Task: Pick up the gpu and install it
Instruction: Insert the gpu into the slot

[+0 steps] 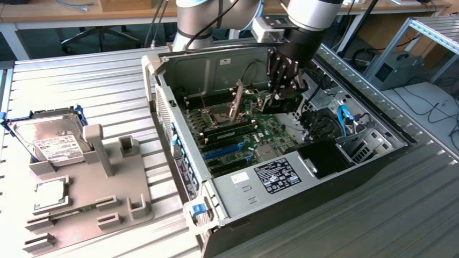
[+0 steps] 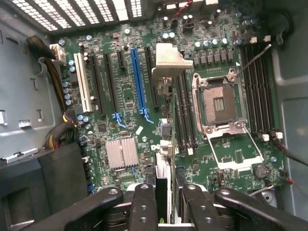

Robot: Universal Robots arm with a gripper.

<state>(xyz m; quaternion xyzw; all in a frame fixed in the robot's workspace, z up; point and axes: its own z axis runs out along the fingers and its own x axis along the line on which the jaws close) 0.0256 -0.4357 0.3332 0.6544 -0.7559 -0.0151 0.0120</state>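
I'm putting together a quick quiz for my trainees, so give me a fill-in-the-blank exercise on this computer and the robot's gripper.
1. The gripper holds the graphics card inside the computer case, whose side is ___.
2. The hard drive rests on the grey stand at the exterior view's ___.
3. On the circuit board, one slot is white, and the long slot nearer the card is ___.

Missing words: open; left; blue.

Gripper (image 2: 167,192) fingers (image 2: 144,207) look matt black metal; the gpu (image 2: 163,168) between them ends in dull silver metal. Beyond, glossy green motherboard (image 2: 125,96); smooth grey metal case wall (image 2: 19,72).
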